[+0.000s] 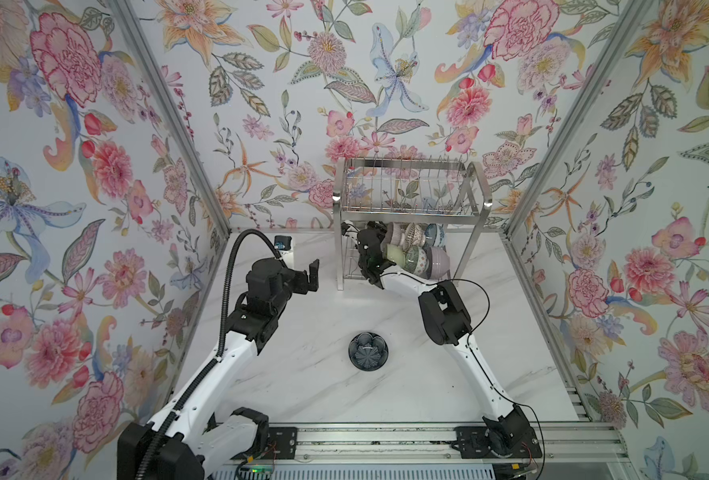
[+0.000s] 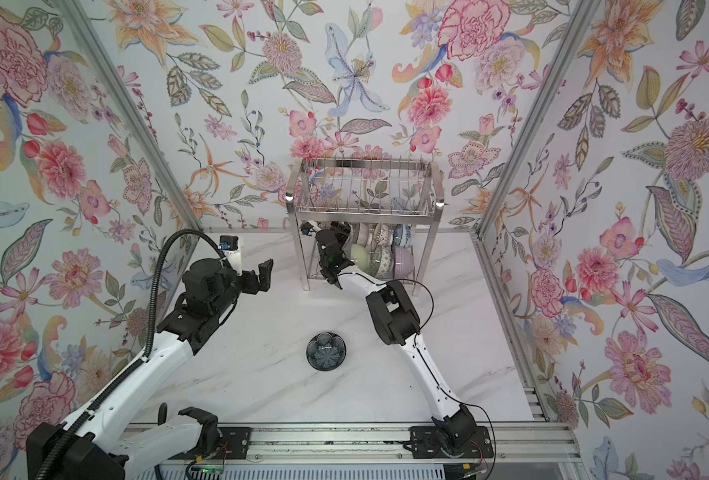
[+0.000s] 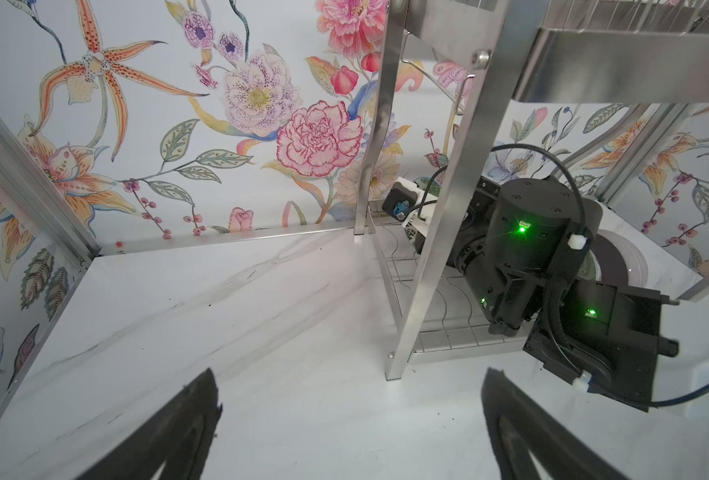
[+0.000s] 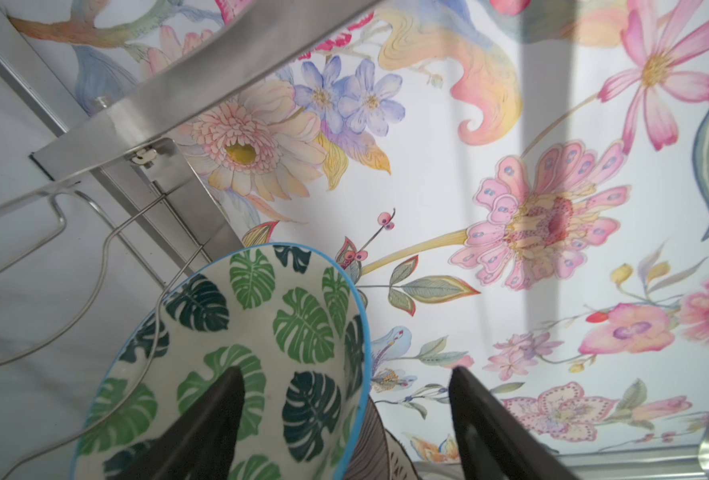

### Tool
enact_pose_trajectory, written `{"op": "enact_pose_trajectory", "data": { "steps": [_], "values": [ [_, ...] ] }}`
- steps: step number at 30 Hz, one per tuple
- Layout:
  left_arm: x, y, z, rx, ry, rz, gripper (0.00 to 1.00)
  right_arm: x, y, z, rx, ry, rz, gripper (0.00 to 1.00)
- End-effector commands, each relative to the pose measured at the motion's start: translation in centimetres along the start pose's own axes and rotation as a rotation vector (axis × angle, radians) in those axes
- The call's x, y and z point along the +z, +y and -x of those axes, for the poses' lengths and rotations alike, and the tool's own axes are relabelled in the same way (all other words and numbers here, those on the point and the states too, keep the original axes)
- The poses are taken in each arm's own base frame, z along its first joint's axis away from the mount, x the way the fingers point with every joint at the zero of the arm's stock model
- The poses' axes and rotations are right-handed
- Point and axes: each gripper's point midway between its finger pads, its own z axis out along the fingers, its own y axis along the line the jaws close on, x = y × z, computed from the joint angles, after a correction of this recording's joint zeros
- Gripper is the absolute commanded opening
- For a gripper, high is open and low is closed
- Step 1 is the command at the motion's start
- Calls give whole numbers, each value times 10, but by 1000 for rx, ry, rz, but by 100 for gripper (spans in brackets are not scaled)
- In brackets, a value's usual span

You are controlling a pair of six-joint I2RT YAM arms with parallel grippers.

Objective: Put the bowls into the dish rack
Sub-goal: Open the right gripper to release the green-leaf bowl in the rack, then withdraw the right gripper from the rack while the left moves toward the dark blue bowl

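Note:
The dish rack [image 1: 339,253] [image 2: 305,257] stands at the back of the table, and several bowls [image 1: 415,257] [image 2: 380,259] lean on their sides in its lower tier. My right gripper [image 1: 380,235] [image 2: 341,232] reaches into that tier at the left end of the row. In the right wrist view it [image 4: 344,370] is open astride the blue rim of a green leaf bowl [image 4: 303,324], one finger inside, the other clear outside. A navy bowl [image 1: 368,351] [image 2: 326,351] sits upright mid-table. My left gripper [image 1: 309,279] [image 2: 263,276] [image 3: 350,374] hovers open and empty, left of the rack.
Floral walls close in the table on three sides. An aluminium rail [image 1: 386,440] runs along the front. The rack's upper tier [image 1: 407,183] hangs over the bowls. A rack leg [image 3: 440,232] and the right arm's wrist [image 3: 531,249] fill part of the left wrist view.

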Motion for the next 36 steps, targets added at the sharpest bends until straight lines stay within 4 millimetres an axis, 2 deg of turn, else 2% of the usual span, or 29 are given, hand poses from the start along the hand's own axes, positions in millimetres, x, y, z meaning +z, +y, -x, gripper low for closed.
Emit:
{"op": "enact_pose_trajectory", "data": {
  "steps": [1, 24, 36],
  "values": [
    [-5, 1, 1, -22, -11, -10, 99, -9, -43, 13, 79, -26, -56, 86],
    [-6, -1, 0, -34, -8, -21, 99, -38, -57, 17, 204, -116, 43, 100],
    [-2, 1, -5, -27, 15, -13, 99, -75, -69, 15, 282, -241, 99, 99]
  ]
}}
